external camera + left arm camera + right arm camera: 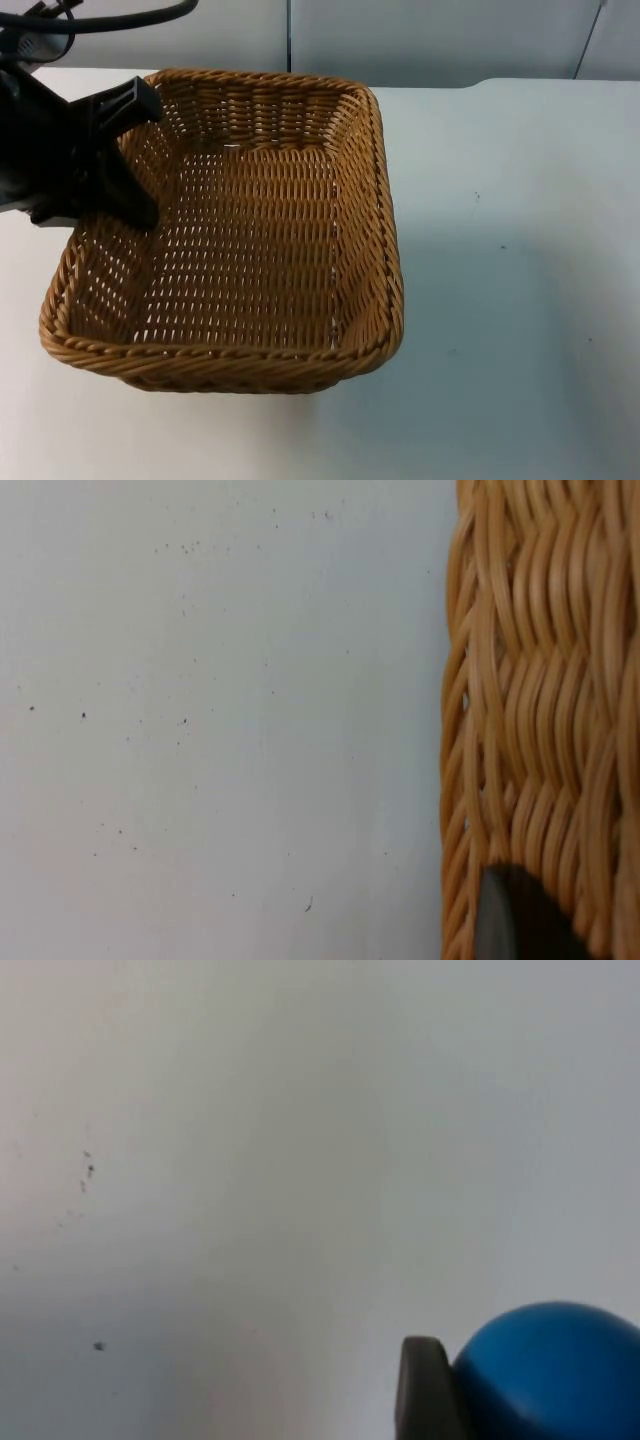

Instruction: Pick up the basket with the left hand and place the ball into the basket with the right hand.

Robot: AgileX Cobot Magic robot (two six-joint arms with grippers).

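My left gripper (pixel 130 160) is shut on the left rim of the brown wicker basket (pixel 385 200). The basket takes up the left half of the table in the top view and casts a shadow to its right. It holds nothing. In the left wrist view one black fingertip (pixel 510 920) presses against the woven basket wall (pixel 540 680), with bare table beside it. The blue ball (pixel 550 1370) sits against a black fingertip (pixel 425 1390) of my right gripper (pixel 560 1410), which is shut on it above the white table.
The white table (pixel 520 300) stretches to the right of the basket. The grey partition wall (pixel 430 40) closes off the far edge.
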